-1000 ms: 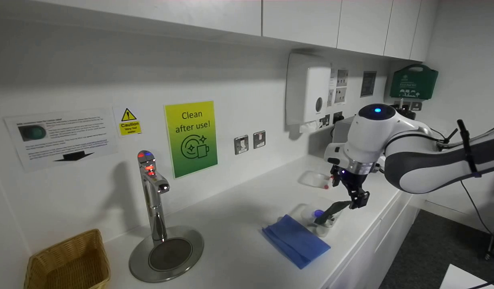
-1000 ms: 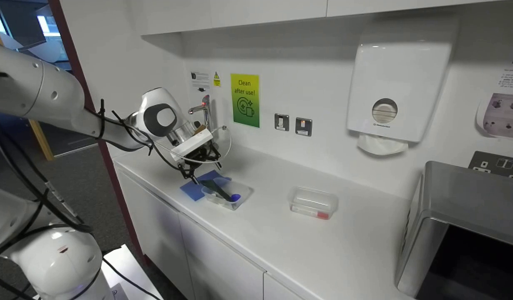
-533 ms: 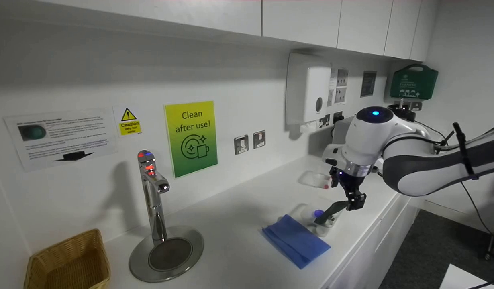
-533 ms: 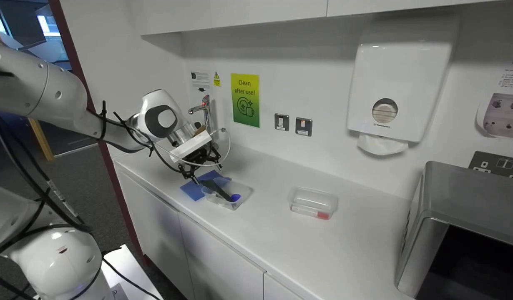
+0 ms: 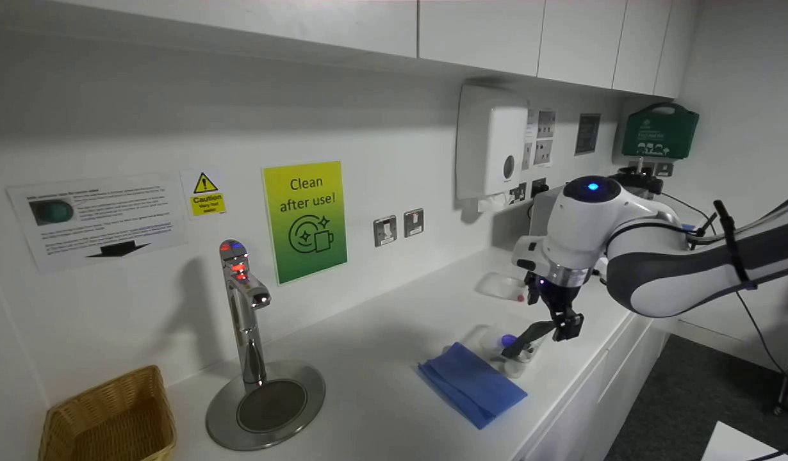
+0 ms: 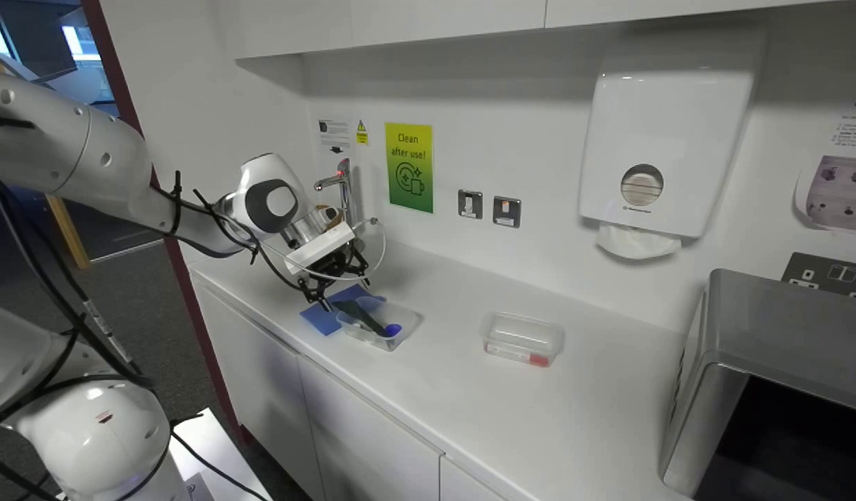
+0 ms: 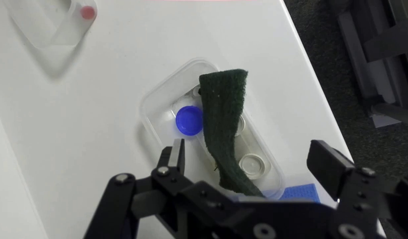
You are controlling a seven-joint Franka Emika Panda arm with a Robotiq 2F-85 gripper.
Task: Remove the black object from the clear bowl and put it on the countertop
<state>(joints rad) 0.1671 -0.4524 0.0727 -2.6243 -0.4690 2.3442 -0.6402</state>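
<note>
The black object, a dark greenish, curved flat strip (image 7: 224,106), lies in the clear bowl, a see-through rectangular tub (image 7: 170,84). Its upper end in the wrist view sticks out over the rim. The strip (image 5: 525,339) and tub (image 6: 369,341) also show in both exterior views. My gripper (image 7: 246,142) is open and empty, its fingers wide apart. It is above the tub, with the strip between the fingers in the wrist view and not touching them. In an exterior view the gripper (image 6: 346,293) hangs over the tub's cloth side. The white countertop (image 7: 101,116) lies beneath.
A blue cap (image 7: 189,120) and whitish caps (image 7: 252,165) lie in the tub. A folded blue cloth (image 5: 474,384) lies against it. Another clear tub (image 6: 522,334) with a red item stands farther along. The tap (image 5: 243,314), wicker basket (image 5: 109,416) and a grey appliance (image 6: 783,362) also stand there.
My gripper has moved slightly downward over the tub and stays open. The strip, tub and cloth have not moved.
</note>
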